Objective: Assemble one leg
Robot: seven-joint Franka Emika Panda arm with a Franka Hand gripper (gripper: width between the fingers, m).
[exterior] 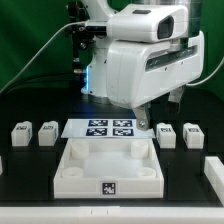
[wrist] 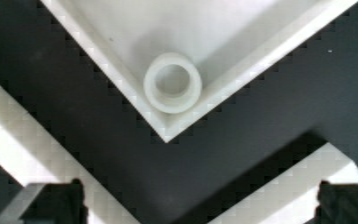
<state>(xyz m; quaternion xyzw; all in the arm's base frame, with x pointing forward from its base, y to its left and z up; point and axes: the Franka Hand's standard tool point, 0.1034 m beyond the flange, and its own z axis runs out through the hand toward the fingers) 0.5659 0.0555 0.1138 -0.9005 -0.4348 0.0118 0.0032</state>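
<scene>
Four small white legs with marker tags stand on the black table in the exterior view, two on its left (exterior: 20, 133) (exterior: 47, 133) and two on its right (exterior: 167, 133) (exterior: 192, 133). The big white tray-like part (exterior: 70, 165) lies front centre. My gripper (exterior: 143, 126) hangs over the tray's near corner on the exterior view's right, in front of the legs and apart from them. In the wrist view my gripper (wrist: 194, 205) is open and empty. A corner of the tray with its round socket (wrist: 172, 82) lies below it. No leg shows in the wrist view.
The marker board (exterior: 110, 128) lies behind the tray. Another white part (exterior: 214, 170) lies at the exterior view's right edge, and a white piece shows at its left edge (exterior: 2, 165). A green backdrop stands behind the table.
</scene>
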